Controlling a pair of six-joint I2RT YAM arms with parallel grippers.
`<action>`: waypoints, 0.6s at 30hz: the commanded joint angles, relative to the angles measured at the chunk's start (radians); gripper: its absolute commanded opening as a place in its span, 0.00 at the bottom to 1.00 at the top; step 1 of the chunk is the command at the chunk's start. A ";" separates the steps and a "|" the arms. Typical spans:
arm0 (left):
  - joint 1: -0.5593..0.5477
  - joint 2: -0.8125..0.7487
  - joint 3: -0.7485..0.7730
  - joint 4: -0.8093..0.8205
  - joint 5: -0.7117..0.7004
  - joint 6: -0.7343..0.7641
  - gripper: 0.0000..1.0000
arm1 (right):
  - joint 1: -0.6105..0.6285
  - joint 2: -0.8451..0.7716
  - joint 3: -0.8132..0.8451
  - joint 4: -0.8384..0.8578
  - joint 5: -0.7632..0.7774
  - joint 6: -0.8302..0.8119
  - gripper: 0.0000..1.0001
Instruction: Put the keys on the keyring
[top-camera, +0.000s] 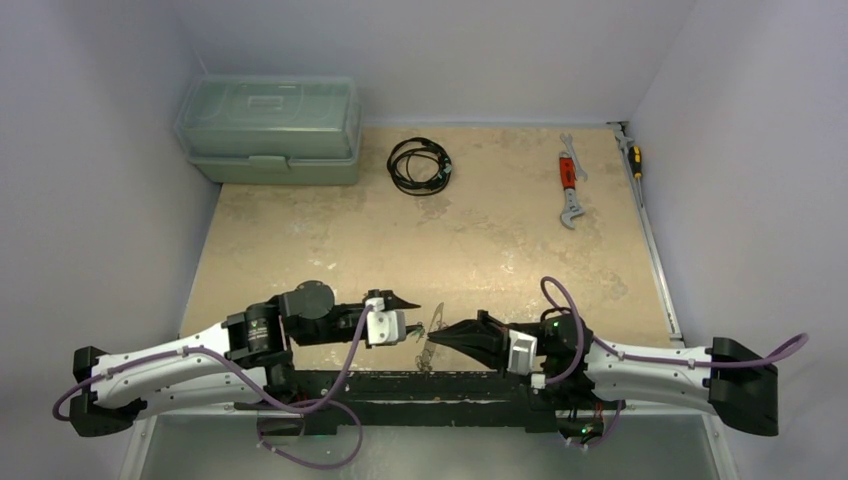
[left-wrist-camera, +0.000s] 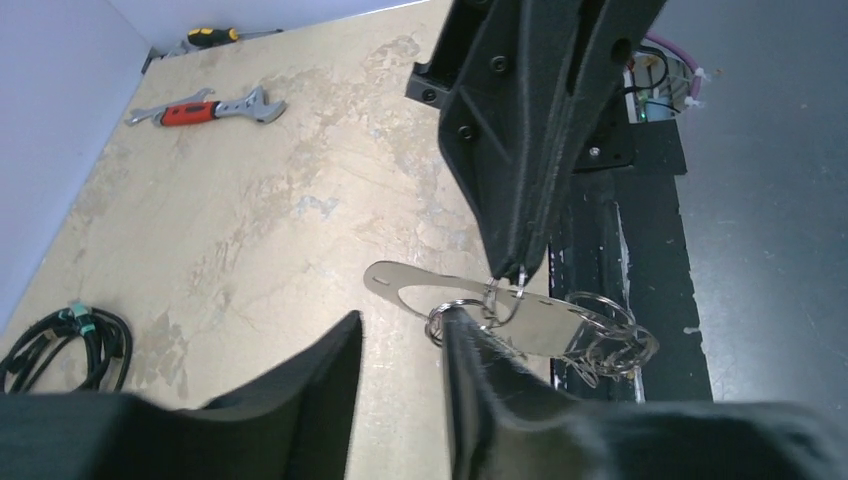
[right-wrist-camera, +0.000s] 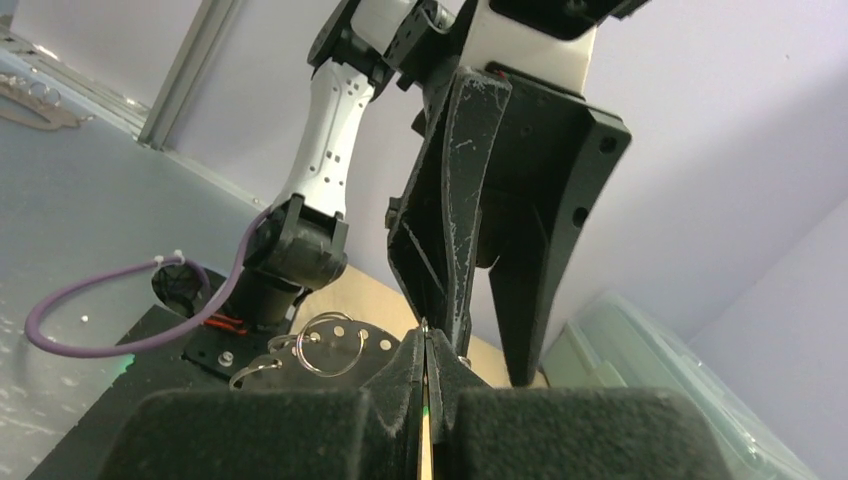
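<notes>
A silvery keyring bundle (top-camera: 434, 325) hangs above the near table edge, between the two grippers. In the left wrist view it is a flat slotted metal piece (left-wrist-camera: 540, 320) carrying several thin wire rings (left-wrist-camera: 610, 335). I cannot tell which pieces are the keys. My right gripper (left-wrist-camera: 520, 262) comes in from the right (top-camera: 432, 337) and is shut on a thin wire ring (left-wrist-camera: 510, 285) of the bundle. In its own view its jaws (right-wrist-camera: 427, 335) are pressed together, with rings (right-wrist-camera: 330, 350) to their left. My left gripper (left-wrist-camera: 402, 320) is open, and its right finger touches a small ring (left-wrist-camera: 440, 322).
A green toolbox (top-camera: 270, 130) sits at the back left, with a black cable coil (top-camera: 420, 165) to its right. A red-handled wrench (top-camera: 568, 185) and a screwdriver (top-camera: 633, 158) lie at the back right. The black base rail (top-camera: 440, 385) runs just below the grippers.
</notes>
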 joint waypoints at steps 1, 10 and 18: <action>0.024 -0.013 0.030 0.038 -0.065 -0.033 0.43 | 0.002 -0.031 0.035 0.089 -0.028 0.020 0.00; 0.075 -0.123 0.016 0.058 -0.175 -0.073 0.68 | 0.002 -0.044 0.014 0.151 -0.033 0.040 0.00; 0.091 -0.064 0.040 0.027 -0.126 -0.092 0.70 | 0.002 -0.037 0.011 0.183 -0.047 0.059 0.00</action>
